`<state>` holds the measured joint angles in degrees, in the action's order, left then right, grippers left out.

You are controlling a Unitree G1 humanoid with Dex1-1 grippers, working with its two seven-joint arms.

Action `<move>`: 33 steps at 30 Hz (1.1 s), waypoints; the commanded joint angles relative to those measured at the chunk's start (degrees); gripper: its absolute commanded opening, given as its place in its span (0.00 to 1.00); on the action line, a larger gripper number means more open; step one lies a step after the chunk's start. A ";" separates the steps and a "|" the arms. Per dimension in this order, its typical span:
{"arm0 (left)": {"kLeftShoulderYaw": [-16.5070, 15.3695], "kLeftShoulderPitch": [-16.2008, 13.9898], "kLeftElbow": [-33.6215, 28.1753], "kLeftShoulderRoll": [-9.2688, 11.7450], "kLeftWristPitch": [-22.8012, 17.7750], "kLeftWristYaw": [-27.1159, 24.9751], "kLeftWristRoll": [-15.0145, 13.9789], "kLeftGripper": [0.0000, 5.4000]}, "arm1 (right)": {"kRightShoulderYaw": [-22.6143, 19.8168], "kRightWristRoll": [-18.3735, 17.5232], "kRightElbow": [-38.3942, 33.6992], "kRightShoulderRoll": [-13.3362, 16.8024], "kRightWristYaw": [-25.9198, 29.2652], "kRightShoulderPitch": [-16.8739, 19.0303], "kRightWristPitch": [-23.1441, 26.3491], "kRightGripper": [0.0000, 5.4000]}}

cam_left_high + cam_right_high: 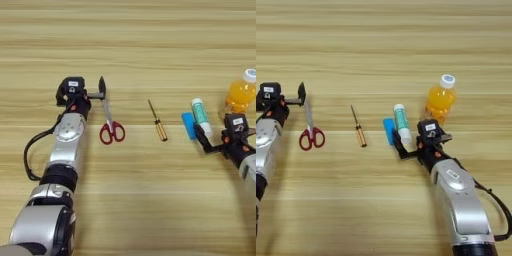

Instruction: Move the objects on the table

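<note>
My left gripper (102, 90) is at the far tip of the scissors (111, 125), but I cannot tell how its jaws stand. My right gripper (401, 147) is spread wide at the near end of the glue stick (401, 123), beside the blue block (388, 130). I think I am approaching; next I must close.
</note>
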<state>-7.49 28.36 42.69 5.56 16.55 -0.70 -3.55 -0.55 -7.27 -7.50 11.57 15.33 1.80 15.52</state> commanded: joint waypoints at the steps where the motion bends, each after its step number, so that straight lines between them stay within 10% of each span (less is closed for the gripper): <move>1: 0.27 0.23 -0.47 0.08 -0.40 -0.10 0.37 1.00 | 0.09 0.34 1.70 -0.25 -0.21 -1.26 -0.67 0.99; 33: 0.07 0.17 -0.63 0.38 -0.47 -0.76 0.25 1.00 | -0.71 -0.85 11.22 -2.26 -1.05 -4.61 0.88 0.99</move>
<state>-7.57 28.36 42.58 5.60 16.54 -1.31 -3.58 -2.01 -8.51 2.41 9.41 14.12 -3.14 15.28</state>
